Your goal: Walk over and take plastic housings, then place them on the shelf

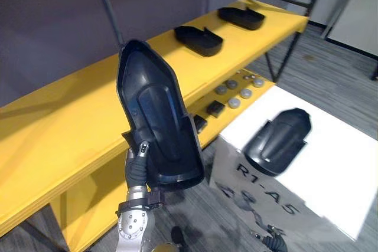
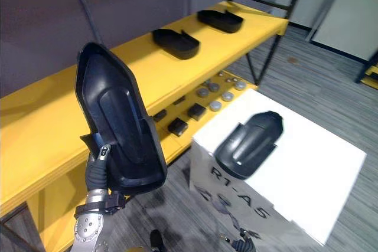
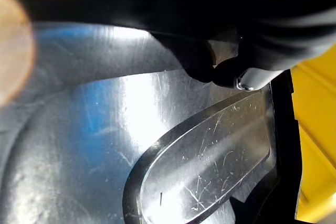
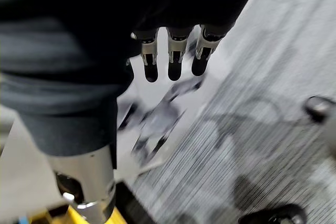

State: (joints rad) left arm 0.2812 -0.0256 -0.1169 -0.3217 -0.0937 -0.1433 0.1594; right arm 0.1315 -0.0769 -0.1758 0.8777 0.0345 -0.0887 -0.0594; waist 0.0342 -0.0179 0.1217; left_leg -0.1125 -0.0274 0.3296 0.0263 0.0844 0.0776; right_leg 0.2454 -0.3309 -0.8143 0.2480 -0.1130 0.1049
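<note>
My left hand (image 1: 137, 168) is shut on the lower edge of a long black plastic housing (image 1: 156, 116) and holds it upright, hollow side toward me, in front of the yellow shelf (image 1: 71, 116). The left wrist view shows the housing's glossy inside (image 3: 157, 145) with a fingertip (image 3: 247, 80) pressed on it. Two more black housings (image 1: 199, 40) (image 1: 241, 17) lie on the shelf's top board, to the right. Another housing (image 1: 277, 140) rests on a white box (image 1: 331, 169). My right hand (image 4: 170, 59) hangs over the floor with relaxed fingers, holding nothing.
The shelf's lower board carries several small grey round parts (image 1: 239, 90) and black blocks (image 1: 215, 108). A dark metal frame (image 1: 282, 45) stands at the shelf's right end. A grey partition (image 1: 59, 16) rises behind it. Grey carpet (image 1: 331, 75) lies around the box.
</note>
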